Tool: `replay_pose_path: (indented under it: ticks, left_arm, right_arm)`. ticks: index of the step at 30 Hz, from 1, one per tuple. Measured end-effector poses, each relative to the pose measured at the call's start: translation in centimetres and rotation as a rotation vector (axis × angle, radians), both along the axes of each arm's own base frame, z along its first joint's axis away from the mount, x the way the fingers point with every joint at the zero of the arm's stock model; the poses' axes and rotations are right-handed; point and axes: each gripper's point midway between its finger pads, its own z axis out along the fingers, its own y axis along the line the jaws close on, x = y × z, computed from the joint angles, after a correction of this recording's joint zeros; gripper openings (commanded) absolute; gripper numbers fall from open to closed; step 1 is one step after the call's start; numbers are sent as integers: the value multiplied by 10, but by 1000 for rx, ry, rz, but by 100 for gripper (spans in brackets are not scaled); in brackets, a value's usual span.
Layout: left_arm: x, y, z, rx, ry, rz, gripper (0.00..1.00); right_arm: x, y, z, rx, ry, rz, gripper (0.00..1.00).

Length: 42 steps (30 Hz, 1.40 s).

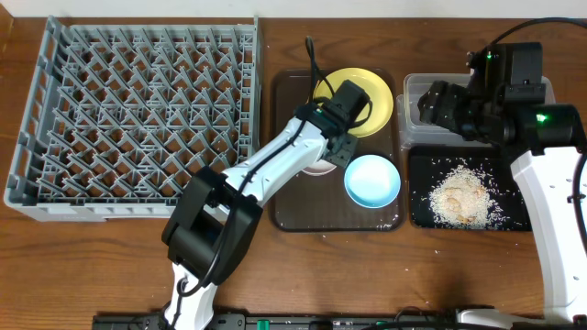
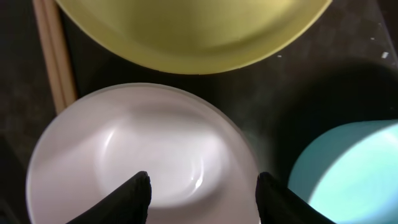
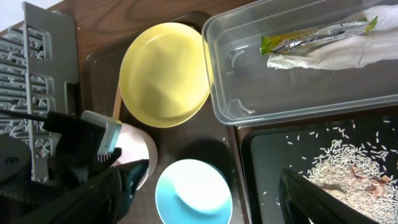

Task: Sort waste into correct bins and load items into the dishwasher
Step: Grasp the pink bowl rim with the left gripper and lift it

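My left gripper is open just above the white bowl on the brown serving tray; whether it touches the bowl does not show. The yellow plate lies behind the bowl, the light-blue bowl to its right, and the chopsticks to its left. My right gripper is open and empty above the clear tub, which holds the green-and-orange wrapper and the white tissue. Rice scraps lie in the black tray. The small cup is out of view.
The grey dish rack stands at the left with nothing in it. The brown serving tray sits between the rack and the bins. No rice grains lie on the table in front of the black tray.
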Motion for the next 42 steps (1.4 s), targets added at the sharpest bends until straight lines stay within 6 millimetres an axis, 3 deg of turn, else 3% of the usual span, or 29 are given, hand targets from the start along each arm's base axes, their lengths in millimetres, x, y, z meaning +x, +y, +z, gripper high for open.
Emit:
replay_pose_path:
  ticks: [7,12,16,18,36,42]
  left_arm:
    - [8,11,0,21,-19,60,56]
    - [29,43,1,25,-21,145,59]
    - [41,65,1,37,-24,146,59]
    - [44,70,0,44,-23,120,58]
    - [29,71,-21,82,53,2,41]
    - [27,71,-31,91,75,4,27]
  right_arm:
    - [0,0,0,-4,-1,5,79]
    - [0,0,0,-4,-2,5,79]
    - [0,0,0,-4,-1,6,89]
    - [0,0,0,-4,-2,8,99]
    - [-1,0,0,-8,1,12,99]
    - [-1,0,0,-8,1,12,99]
